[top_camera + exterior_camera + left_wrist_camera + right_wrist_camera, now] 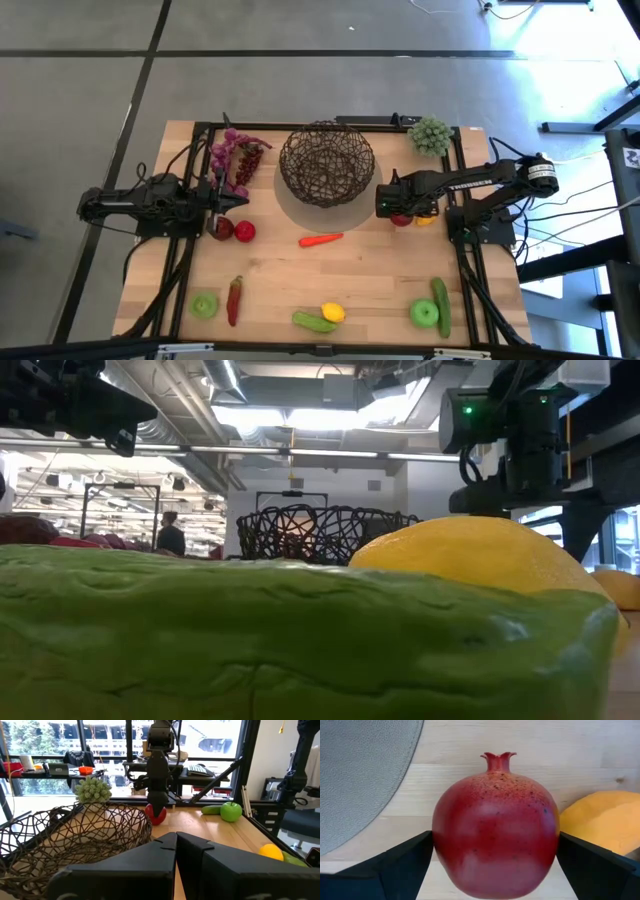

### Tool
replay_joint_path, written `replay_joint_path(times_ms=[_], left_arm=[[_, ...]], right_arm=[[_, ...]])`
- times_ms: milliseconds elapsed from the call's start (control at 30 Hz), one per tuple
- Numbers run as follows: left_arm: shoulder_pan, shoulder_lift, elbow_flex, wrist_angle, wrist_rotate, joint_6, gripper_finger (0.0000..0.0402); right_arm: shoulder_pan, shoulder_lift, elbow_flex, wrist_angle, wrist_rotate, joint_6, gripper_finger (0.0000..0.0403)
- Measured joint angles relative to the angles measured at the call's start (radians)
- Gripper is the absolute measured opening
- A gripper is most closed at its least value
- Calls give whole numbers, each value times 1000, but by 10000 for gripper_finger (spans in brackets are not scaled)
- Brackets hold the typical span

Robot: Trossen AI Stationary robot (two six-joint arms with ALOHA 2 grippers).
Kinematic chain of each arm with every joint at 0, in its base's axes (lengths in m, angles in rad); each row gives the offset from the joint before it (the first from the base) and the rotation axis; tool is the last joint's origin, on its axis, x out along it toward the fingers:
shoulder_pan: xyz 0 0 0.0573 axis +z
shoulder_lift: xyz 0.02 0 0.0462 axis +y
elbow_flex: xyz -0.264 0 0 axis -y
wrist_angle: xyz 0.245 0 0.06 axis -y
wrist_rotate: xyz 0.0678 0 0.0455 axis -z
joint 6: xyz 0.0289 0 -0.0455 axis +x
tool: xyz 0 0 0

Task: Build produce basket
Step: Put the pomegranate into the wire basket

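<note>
The dark woven wire basket (325,162) (70,840) stands on a grey round mat at the table's middle far side. My right gripper (397,207) (495,870) is at the basket's right, down over a red pomegranate (495,825) (156,815), with an orange fruit (600,820) beside it. My left gripper (238,203) (176,840) is shut and hovers left of the basket, near the purple grapes (235,155) and two red apples (233,230). A carrot (320,239), chilli (234,300), lemon (332,312), green apples (205,305) and cucumbers (441,305) lie on the table. My right gripper is open, with the red pomegranate between its two fingers (405,865) but not yet gripped, one on each flank of its round body (442,845). It comes at it from above, pointing down. The crown points away from the wrist. The fruit is still on the table.
A pale green bumpy cluster (430,135) sits at the far right corner. Black rails (470,290) run along the table's left and right sides. The near cucumber (300,640) and lemon (480,555) fill the low view. Bare wood lies between the carrot and the near row.
</note>
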Motion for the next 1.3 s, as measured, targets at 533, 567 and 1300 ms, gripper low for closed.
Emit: replay_joint_path(times_ms=[533, 567, 1300], left_arm=[[0, 0, 0, 0, 0, 0, 0], [0, 0, 0, 0, 0, 0, 0], [0, 0, 0, 0, 0, 0, 0]], right_arm=[[21, 1, -1, 15, 47, -2, 400], [21, 1, -1, 18, 49, -2, 400], [20, 43, 0, 84, 63, -56, 393]])
